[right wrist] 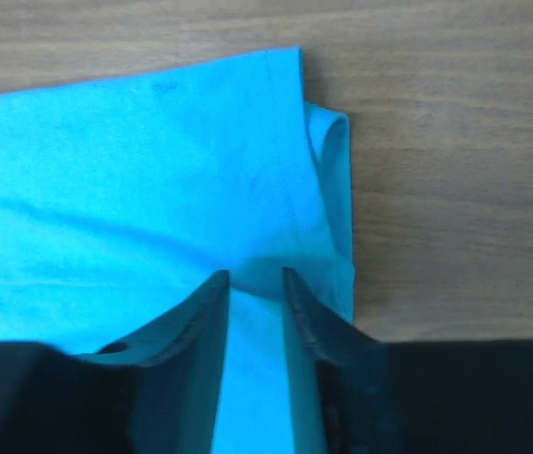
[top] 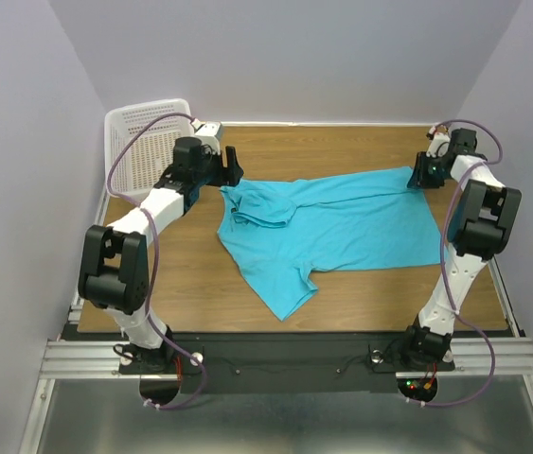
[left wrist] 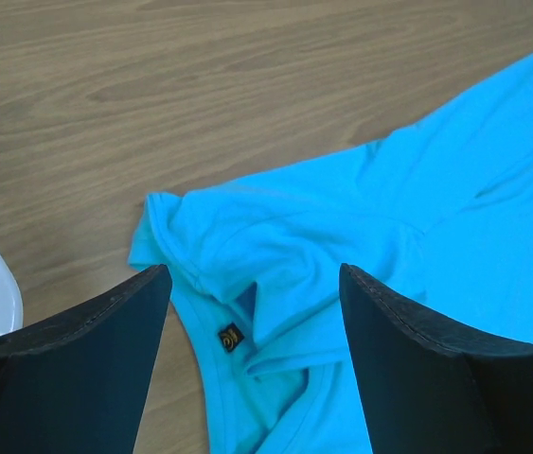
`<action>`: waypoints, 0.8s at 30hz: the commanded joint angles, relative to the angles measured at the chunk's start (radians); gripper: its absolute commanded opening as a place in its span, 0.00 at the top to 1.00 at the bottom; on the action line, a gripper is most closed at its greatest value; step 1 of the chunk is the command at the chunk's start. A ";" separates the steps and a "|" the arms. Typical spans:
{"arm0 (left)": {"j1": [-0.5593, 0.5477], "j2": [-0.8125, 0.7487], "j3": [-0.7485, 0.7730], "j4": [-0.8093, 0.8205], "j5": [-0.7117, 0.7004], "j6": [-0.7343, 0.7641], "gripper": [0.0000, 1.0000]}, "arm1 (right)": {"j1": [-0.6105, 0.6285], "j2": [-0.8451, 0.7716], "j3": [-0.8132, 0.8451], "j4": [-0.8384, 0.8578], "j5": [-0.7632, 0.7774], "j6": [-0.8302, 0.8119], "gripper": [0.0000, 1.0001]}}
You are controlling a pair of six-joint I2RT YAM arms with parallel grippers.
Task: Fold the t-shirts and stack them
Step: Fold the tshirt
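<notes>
T-shirt (top: 342,227) spread on the wooden table (top: 342,151), one arm at each end

The left gripper (top: 231,167) hangs over the collar end with its jaws wide apart, holding nothing. The far-reaching right gripper (top: 422,173) has slightly open jaws just over the hem corner. The left wrist view shows the small dark neck label (left wrist: 231,338) and crumpled collar. The right wrist view shows the stitched hem. A white mesh basket (top: 143,132) stands far left.

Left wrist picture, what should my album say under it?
Left gripper open over the turquoise t-shirt, bunched collar and dark neck label showing, on the wooden table.
</notes>
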 commanded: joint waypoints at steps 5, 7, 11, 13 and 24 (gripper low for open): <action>-0.076 0.154 0.200 -0.043 -0.227 -0.104 0.29 | -0.014 -0.146 -0.039 0.040 -0.099 0.048 0.62; -0.098 0.177 0.219 -0.076 -0.294 -0.129 0.30 | -0.014 -0.132 -0.051 0.045 -0.102 0.055 0.62; -0.150 0.194 0.220 -0.115 -0.472 -0.215 0.26 | -0.013 -0.086 -0.062 0.050 -0.087 0.058 0.61; -0.167 0.207 0.219 -0.120 -0.508 -0.238 0.24 | -0.013 -0.052 -0.048 0.054 -0.075 0.058 0.61; -0.178 0.178 0.202 -0.106 -0.566 -0.227 0.19 | -0.013 0.015 -0.058 0.053 0.029 0.049 0.64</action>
